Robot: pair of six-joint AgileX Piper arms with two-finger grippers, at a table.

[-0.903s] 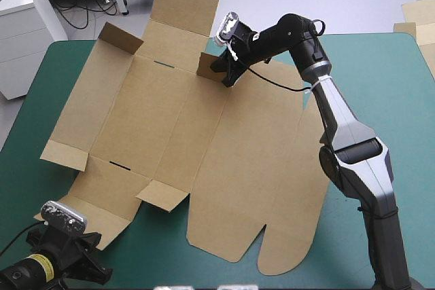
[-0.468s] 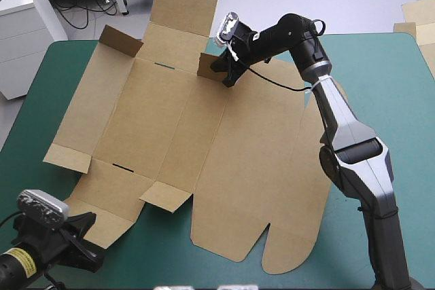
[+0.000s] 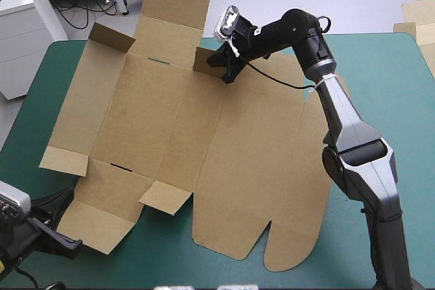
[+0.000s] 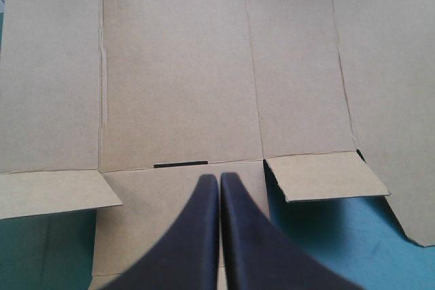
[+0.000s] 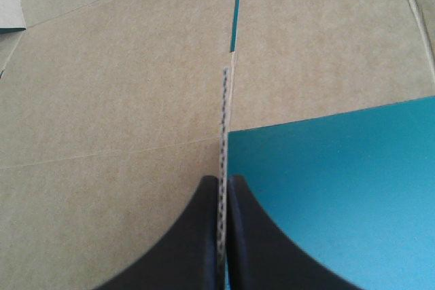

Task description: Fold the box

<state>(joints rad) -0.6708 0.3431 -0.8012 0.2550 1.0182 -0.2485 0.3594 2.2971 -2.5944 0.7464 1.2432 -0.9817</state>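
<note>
The brown box (image 3: 224, 140) lies as a flat cut sheet across most of the teal-green table. Two small flaps stand raised at its far side. My right gripper (image 3: 223, 69) is shut on one of them, the upright flap (image 3: 202, 61) near the far middle. In the right wrist view the flap's corrugated edge (image 5: 223, 120) runs up from between the fingers of that gripper (image 5: 221, 181). My left gripper (image 3: 62, 223) is held up at the near left corner, just off the sheet's near flap. In its own view, the left gripper (image 4: 219, 180) is shut with nothing in it, pointing over the box (image 4: 177, 66).
The sheet's far panel (image 3: 173, 1) hangs past the table's far edge. Bare teal-green cover (image 3: 387, 86) shows to the right of the right arm and along the near edge. More brown board (image 3: 418, 15) lies beyond the far right corner.
My left arm has risen at the near left corner. The sheet has slid a little to the left and farther away, with the right gripper still on the flap.
</note>
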